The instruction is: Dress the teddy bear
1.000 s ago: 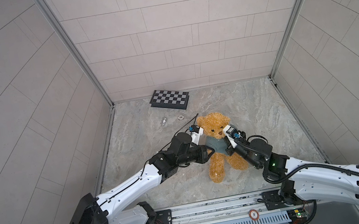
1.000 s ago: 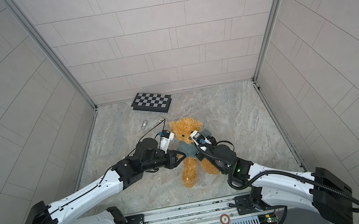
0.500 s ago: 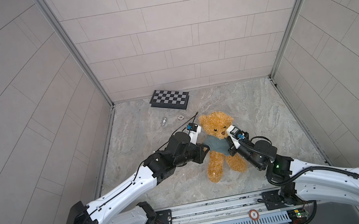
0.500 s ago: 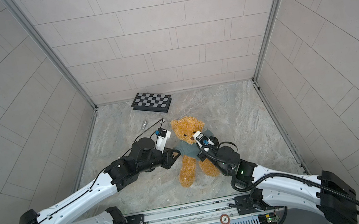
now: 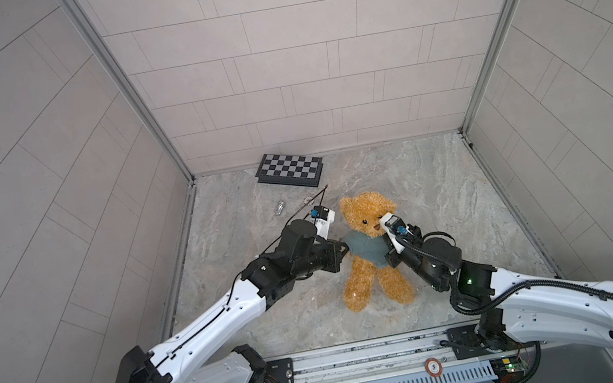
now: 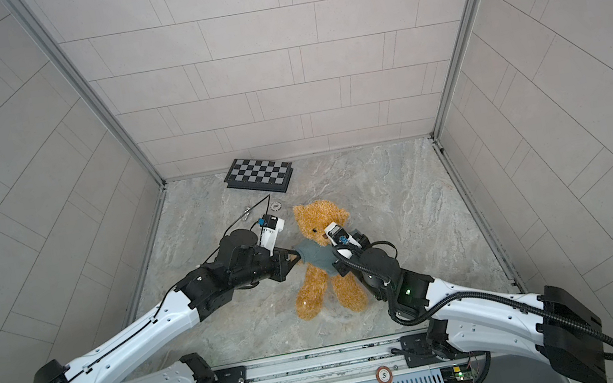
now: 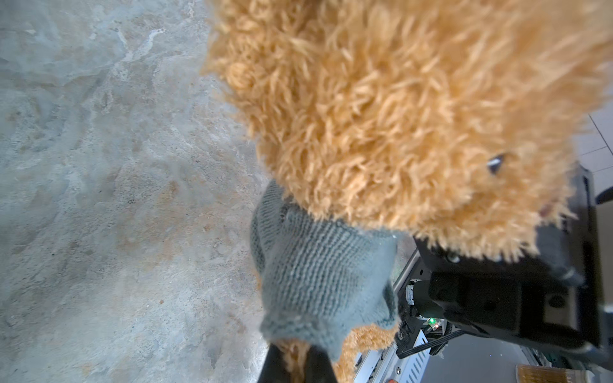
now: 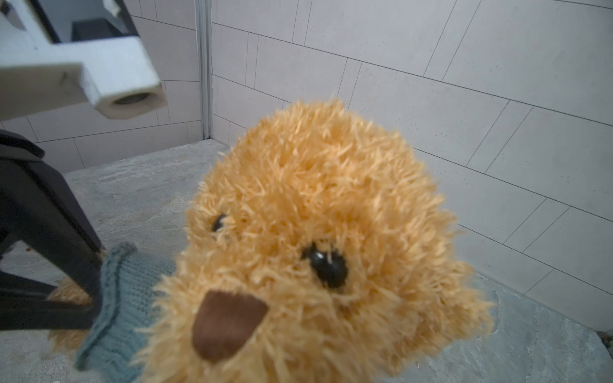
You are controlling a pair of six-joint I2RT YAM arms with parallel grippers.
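At 9 o'clock of the teddy bear (image 5: 365,212), which lies mid-table (image 5: 444,194), the left gripper (image 5: 345,250) is closed on its paw (image 8: 66,291) at the sweater (image 5: 367,250) cuff, so this sleeve seems nearly done; whether the right gripper (image 5: 391,256) at 3 o'clock is closed, I cannot tell.

One teddy bear (image 5: 364,214) (one sweater (image 5: 367,250))
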